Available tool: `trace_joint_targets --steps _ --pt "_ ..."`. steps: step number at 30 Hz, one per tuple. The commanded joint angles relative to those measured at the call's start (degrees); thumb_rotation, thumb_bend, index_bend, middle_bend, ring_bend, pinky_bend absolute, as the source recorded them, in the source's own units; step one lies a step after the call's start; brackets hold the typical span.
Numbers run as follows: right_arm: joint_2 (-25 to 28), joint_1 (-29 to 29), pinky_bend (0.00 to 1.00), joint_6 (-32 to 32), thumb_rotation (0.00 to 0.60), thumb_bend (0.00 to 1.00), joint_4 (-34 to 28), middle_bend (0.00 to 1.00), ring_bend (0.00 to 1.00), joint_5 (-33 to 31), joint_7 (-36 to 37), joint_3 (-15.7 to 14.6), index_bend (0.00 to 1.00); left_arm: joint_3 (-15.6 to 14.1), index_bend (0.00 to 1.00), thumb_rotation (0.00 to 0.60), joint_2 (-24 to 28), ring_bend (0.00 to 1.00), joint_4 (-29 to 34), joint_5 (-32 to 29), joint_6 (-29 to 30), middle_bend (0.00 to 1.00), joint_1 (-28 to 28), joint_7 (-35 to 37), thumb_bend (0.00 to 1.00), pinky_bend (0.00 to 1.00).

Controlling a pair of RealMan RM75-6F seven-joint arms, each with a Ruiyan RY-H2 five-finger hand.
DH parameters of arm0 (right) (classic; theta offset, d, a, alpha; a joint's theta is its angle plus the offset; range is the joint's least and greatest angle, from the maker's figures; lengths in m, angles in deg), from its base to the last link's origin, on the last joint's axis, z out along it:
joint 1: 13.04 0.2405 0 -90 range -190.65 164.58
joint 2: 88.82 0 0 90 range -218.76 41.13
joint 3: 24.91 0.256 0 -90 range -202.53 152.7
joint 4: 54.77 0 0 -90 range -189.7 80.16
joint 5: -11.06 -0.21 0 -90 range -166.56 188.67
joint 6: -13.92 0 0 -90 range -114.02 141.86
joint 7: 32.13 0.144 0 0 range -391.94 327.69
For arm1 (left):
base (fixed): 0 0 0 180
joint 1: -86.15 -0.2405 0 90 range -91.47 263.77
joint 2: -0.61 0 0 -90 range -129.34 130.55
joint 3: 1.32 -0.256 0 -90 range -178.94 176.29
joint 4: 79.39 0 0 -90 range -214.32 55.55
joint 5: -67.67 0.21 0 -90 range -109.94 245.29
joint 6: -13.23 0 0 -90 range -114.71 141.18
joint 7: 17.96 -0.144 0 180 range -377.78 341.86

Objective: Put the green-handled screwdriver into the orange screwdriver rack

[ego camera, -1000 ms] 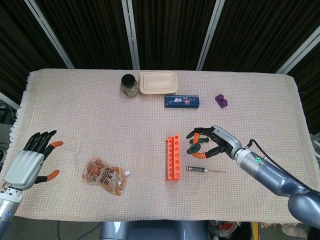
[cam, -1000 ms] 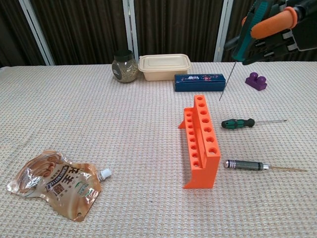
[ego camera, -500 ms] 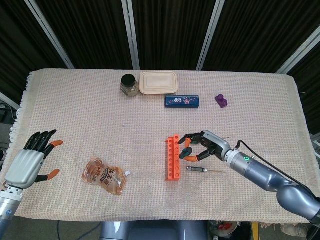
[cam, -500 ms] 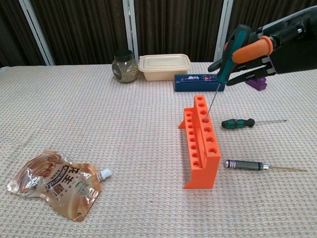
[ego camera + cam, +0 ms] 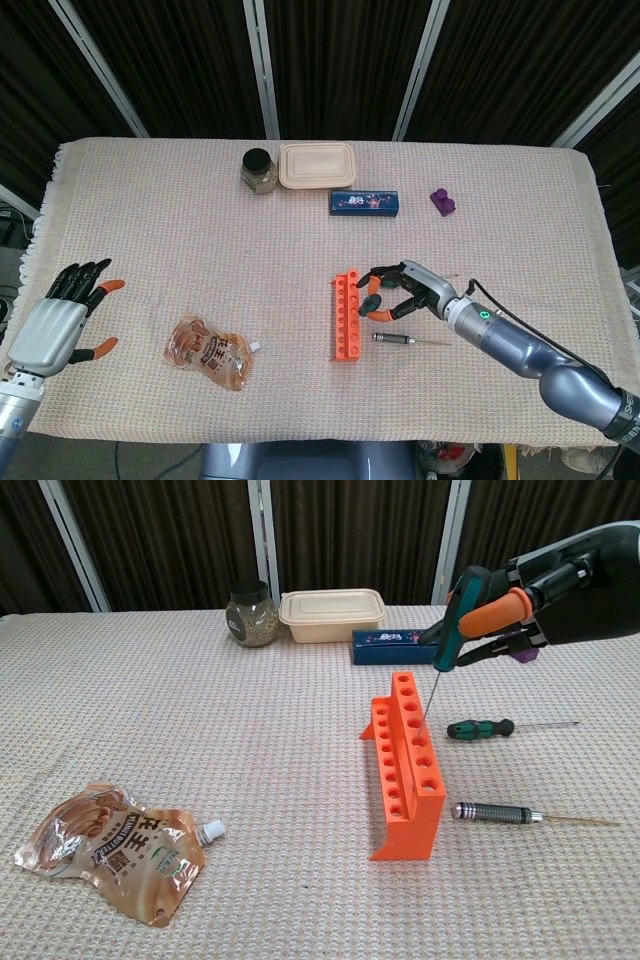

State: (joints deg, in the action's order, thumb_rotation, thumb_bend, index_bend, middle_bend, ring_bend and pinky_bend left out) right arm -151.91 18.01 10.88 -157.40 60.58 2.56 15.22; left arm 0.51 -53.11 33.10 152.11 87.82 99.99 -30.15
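The orange rack (image 5: 405, 765) stands mid-table, its row of holes running away from me; the head view shows the rack (image 5: 346, 317) too. My right hand (image 5: 545, 600) hovers just right of its far end and pinches a green-handled screwdriver (image 5: 456, 620) nearly upright. The thin shaft points down and its tip meets a hole in the rack's near half. The head view places the right hand (image 5: 408, 294) beside the rack. A second green-handled screwdriver (image 5: 480, 728) lies flat to the rack's right. My left hand (image 5: 60, 325) is open near the table's front left.
A metal-handled screwdriver (image 5: 497, 812) lies right of the rack's near end. A snack pouch (image 5: 208, 352) lies front left. Along the back stand a jar (image 5: 258, 169), a lidded cream box (image 5: 317, 165), a blue box (image 5: 364, 202) and a purple block (image 5: 443, 202).
My right hand moved left and down with the screwdriver, bringing its tip from above the table onto the rack's holes. The left hand stayed still.
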Motion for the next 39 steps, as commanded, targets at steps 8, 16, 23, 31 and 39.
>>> trace_joint_targets --steps 8,16,23,31,39 --pt "0.3 1.9 0.0 -1.7 0.6 0.17 0.2 0.3 0.04 -0.6 -0.1 -2.7 0.63 0.1 0.21 0.6 -0.2 0.0 -0.3 -0.3 -0.1 0.0 0.1 0.2 0.19 0.0" --pt "0.1 3.3 0.0 -2.9 0.6 0.17 0.0 0.29 0.03 -0.2 -0.7 -4.3 0.63 0.1 0.2 0.6 -0.4 0.0 -0.6 -0.7 -0.2 0.0 0.2 0.4 0.19 0.0" --pt "-0.6 3.7 0.0 -4.3 0.6 0.17 -0.4 0.29 0.02 1.1 -1.8 -5.4 0.62 0.2 0.21 0.6 -0.7 0.0 -1.0 -0.9 -0.4 0.0 0.3 0.7 0.19 0.0" --pt "-1.7 4.5 0.0 -6.6 0.6 0.17 -0.5 0.28 0.01 3.0 -3.3 -7.3 0.61 0.1 0.2 0.6 -1.0 0.0 -1.7 -1.3 -0.7 0.0 0.4 1.2 0.19 0.0" --pt "-2.8 5.5 0.0 -9.3 0.6 0.17 -0.7 0.28 0.01 4.5 -4.5 -9.2 0.61 0.2 0.2 0.6 -1.1 0.0 -2.1 -1.6 -0.9 0.0 0.5 1.7 0.19 0.0"
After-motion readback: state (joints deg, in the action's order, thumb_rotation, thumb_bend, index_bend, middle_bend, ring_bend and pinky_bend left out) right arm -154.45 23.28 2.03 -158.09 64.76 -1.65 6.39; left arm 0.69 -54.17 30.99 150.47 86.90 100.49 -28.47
